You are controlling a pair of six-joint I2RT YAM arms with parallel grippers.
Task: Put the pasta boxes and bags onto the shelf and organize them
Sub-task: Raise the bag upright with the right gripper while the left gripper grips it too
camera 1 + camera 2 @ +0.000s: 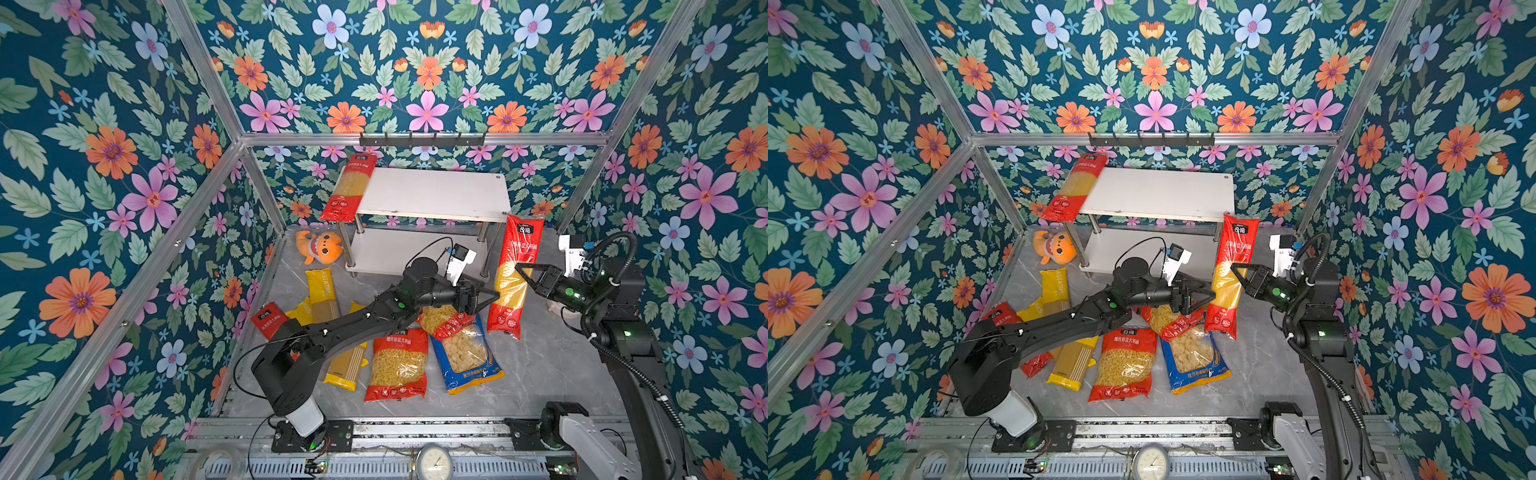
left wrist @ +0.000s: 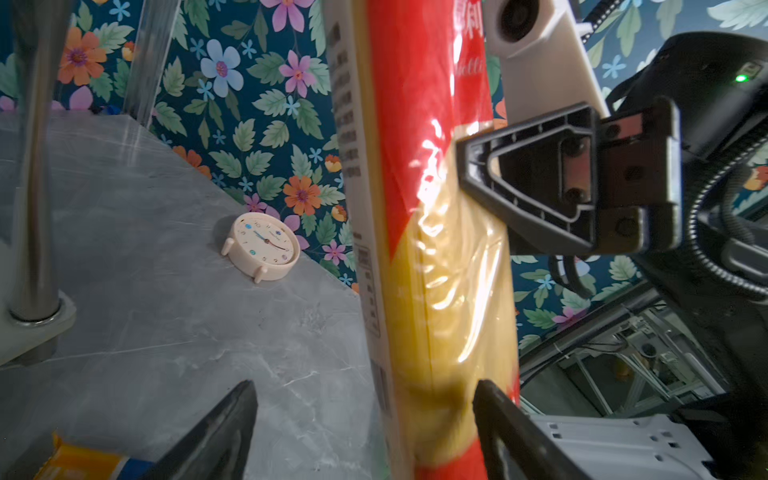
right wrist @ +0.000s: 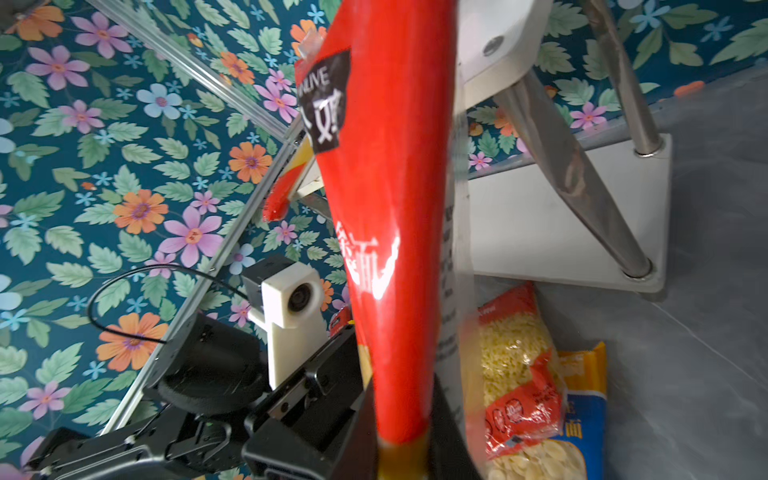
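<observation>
My right gripper (image 1: pixel 520 269) (image 3: pixel 402 440) is shut on a long red spaghetti pack (image 1: pixel 519 245) (image 1: pixel 1237 245) (image 3: pixel 386 187), held upright in the air just right of the shelf (image 1: pixel 436 193) (image 1: pixel 1158 193). My left gripper (image 1: pixel 489 297) (image 1: pixel 1207 296) (image 2: pixel 361 419) is open at the pack's lower half; the pack (image 2: pixel 436 249) stands between its jaws, close to one fingertip (image 2: pixel 494 411). Another red spaghetti pack (image 1: pixel 351 187) lies along the top board's left edge. On the floor lie yellow spaghetti packs (image 1: pixel 322 291), two red short-pasta bags (image 1: pixel 399 365) (image 1: pixel 446 322) and a blue-and-yellow bag (image 1: pixel 469 357).
An orange plush toy (image 1: pixel 320 247) lies left of the shelf's legs. A black hook rail (image 1: pixel 422 139) hangs on the back frame. A cream alarm clock (image 2: pixel 264 245) lies on the floor by the right wall. One more red pack (image 1: pixel 268 320) is partly under my left arm.
</observation>
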